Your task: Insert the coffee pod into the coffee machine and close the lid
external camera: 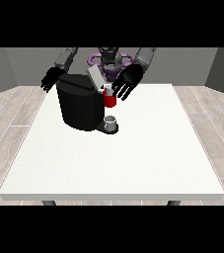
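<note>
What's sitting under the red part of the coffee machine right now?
A small grey cup stands on the coffee machine base, below the red part. Whether a pod is inside cannot be seen.

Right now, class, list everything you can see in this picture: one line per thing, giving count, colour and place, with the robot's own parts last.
table: one, white, fills the middle of the view, on a grey plank floor
coffee machine: one, black, on the table's far left part
lid: one, grey, raised at the machine's top
red part: one, red, at the machine's front; whether it is the pod cannot be told
cup: one, grey, on the machine's base below the red part
hand at the view's left: one, black, behind the machine, fingers spread
hand at the view's right: one, black, above the red part, fingers spread
</note>
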Controlling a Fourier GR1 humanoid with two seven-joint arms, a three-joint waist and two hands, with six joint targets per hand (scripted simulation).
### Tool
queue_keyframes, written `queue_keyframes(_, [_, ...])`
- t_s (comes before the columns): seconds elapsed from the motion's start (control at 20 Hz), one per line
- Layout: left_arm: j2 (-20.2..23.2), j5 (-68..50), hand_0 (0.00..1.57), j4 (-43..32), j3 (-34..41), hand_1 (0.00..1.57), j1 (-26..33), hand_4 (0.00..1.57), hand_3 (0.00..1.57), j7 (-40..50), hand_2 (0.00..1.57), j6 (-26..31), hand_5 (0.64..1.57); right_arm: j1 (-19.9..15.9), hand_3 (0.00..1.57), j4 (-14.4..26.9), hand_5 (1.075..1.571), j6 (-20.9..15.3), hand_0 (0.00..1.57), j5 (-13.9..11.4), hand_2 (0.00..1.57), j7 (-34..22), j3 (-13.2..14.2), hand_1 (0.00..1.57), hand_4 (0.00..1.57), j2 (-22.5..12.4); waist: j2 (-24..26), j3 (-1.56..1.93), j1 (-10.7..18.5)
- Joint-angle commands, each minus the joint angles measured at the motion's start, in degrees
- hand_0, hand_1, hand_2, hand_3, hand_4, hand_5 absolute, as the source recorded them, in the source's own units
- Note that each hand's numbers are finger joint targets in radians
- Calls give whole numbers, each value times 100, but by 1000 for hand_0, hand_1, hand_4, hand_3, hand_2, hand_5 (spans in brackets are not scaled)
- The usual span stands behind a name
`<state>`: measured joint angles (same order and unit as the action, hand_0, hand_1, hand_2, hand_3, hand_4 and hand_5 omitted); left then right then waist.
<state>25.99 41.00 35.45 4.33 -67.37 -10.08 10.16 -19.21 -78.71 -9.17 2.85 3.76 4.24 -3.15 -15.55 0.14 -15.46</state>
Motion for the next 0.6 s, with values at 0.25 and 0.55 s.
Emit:
queue_keyframes(0.25, [-232,264,0,14,-238,0,84,0,0,261,0,183,1571,-77,0,278,1571,9,0,156,0,-82,243,0,419,-92,264,-10,125])
queue_keyframes(0.55, [35,224,0,6,-122,0,296,0,0,-158,0,274,1571,295,0,221,1571,-281,0,-130,0,129,51,0,338,90,378,-14,236])
